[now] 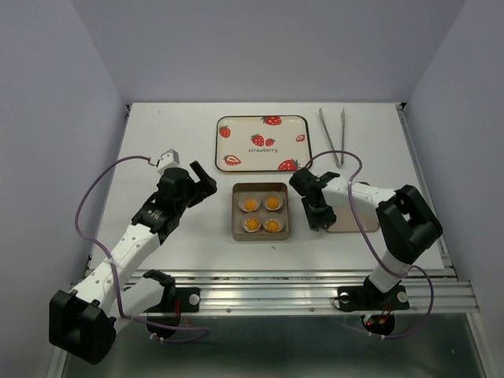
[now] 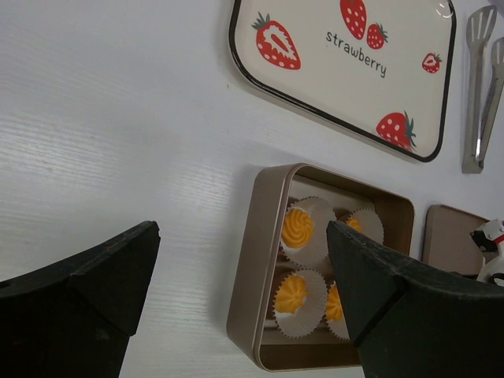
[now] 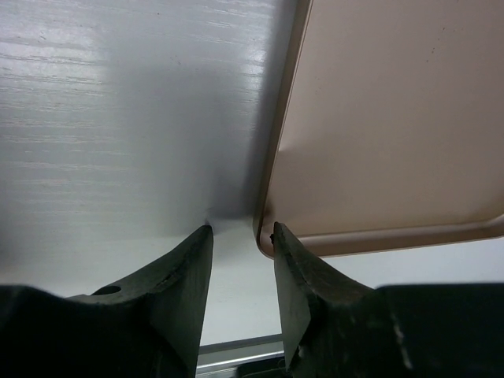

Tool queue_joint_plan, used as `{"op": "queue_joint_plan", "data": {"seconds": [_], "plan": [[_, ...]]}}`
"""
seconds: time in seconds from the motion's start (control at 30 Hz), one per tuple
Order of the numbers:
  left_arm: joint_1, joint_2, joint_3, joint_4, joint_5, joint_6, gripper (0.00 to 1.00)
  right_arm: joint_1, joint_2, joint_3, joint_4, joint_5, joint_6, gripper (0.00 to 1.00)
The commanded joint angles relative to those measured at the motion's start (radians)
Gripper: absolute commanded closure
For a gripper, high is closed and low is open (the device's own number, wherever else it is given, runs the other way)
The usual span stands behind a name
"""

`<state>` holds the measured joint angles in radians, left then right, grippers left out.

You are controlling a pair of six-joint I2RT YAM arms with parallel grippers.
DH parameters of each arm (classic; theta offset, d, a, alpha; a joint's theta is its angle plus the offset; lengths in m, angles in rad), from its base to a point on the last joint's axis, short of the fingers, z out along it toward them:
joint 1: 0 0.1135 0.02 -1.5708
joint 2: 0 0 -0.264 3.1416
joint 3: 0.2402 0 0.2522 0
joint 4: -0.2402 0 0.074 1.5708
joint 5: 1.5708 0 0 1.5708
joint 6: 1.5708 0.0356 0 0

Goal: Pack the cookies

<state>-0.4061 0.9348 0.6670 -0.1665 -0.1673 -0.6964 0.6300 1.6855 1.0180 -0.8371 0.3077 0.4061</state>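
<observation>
**Q:** What does the top view give you?

**A:** You have the square tin open at mid-table with all four cookies inside it, each in a white paper cup, set two by two. Behind the tin lies the strawberry tray, and the tongs lie to the right of that tray. Your left gripper is just left of the tin with its jaws spread wide and nothing between them. Your right gripper points down just right of the tin, at the left edge of the flat lid lying on the table.

**Q:** And your left wrist camera?

**A:** You look out between two dark fingers set far apart and holding nothing. The tin sits ahead, towards the right finger, which hides part of the nearest cookie. The tray, the tongs and a corner of the lid lie beyond.

**Q:** Your right wrist?

**A:** Your jaws stand a narrow gap apart over bare table. The lid's near corner lies right at the tip of the right-hand finger. You cannot tell whether that finger touches it. Nothing is clamped.
</observation>
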Motion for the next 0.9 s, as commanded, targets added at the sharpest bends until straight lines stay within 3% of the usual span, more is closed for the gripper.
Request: {"op": "queue_joint_plan", "data": {"seconds": [0.0,0.67,0.8,0.87], "plan": [[-0.005,-0.004,0.014,0.001,-0.037,0.0,0.01,0.005,0.005,0.03,-0.023,0.002,-0.018,0.6],[-0.004,-0.022,0.019,-0.033,-0.101,-0.023,0.01,-0.078,0.037,0.017,0.02,-0.142,-0.099,0.69],[-0.003,-0.022,0.019,-0.039,-0.118,-0.029,0.01,-0.078,0.049,0.019,0.02,-0.145,-0.099,0.79],[-0.005,-0.022,0.025,-0.045,-0.132,-0.031,0.01,-0.078,0.039,0.019,0.02,-0.145,-0.099,0.88]]}}
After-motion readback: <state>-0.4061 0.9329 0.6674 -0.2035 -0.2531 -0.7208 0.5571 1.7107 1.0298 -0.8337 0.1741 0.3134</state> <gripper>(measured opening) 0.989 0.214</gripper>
